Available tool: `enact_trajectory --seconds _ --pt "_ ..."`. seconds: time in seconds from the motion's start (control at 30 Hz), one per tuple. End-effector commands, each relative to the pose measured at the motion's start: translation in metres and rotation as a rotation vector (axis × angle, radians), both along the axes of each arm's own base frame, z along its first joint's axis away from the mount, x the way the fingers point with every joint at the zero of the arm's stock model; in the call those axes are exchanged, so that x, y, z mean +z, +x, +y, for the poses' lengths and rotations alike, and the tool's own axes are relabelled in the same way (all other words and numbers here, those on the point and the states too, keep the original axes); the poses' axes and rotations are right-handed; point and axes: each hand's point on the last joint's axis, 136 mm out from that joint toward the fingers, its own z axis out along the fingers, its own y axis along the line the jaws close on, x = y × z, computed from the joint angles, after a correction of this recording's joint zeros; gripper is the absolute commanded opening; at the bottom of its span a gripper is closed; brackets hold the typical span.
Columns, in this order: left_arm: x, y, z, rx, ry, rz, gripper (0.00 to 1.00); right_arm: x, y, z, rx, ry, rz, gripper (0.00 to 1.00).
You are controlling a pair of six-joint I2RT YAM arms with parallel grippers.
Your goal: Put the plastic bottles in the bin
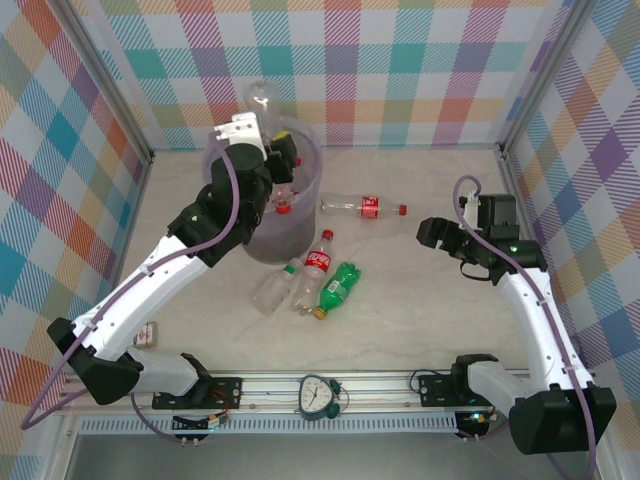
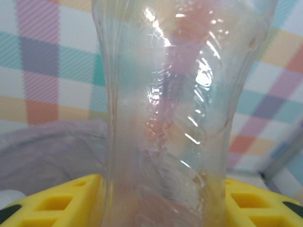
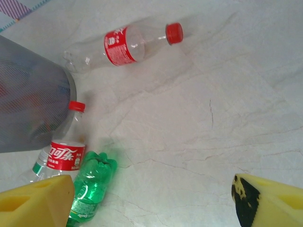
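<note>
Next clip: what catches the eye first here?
The left tool grips a clear bottle at the far rim of the lilac-lined bin, far left. A green bottle stands out among others lying in front of the bin. The right tool, open, hovers over the table near a lone red-labelled bottle.

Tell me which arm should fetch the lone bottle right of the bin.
Right. The right gripper, open, hangs near the lone bottle; the left gripper is busy holding a clear bottle over the bin.

Plaid walls (image 1: 400, 60) enclose a pale, seemingly marbled tabletop (image 1: 420, 320).
</note>
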Motion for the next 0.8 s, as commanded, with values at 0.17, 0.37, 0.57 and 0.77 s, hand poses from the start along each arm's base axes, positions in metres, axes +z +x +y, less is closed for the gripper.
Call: enact_trajectory --seconds 0.17,0.37,0.57,0.77 --pt "0.001 0.048 0.007 0.077 0.164 -0.012 0.52 -0.009 -0.005 0.010 0.038 0.051 0.030 0.86" --pt "-0.072 0.074 -0.002 0.038 0.372 0.224 0.43 -0.009 -0.005 0.022 0.063 0.122 0.034 0.87" --pt "-0.130 0.081 -0.008 -0.077 0.423 0.370 0.44 -0.001 -0.004 0.029 0.087 0.162 0.018 0.87" --pt "-0.179 0.072 -0.014 -0.192 0.442 0.534 0.43 -0.002 -0.004 0.032 0.091 0.185 0.022 0.87"
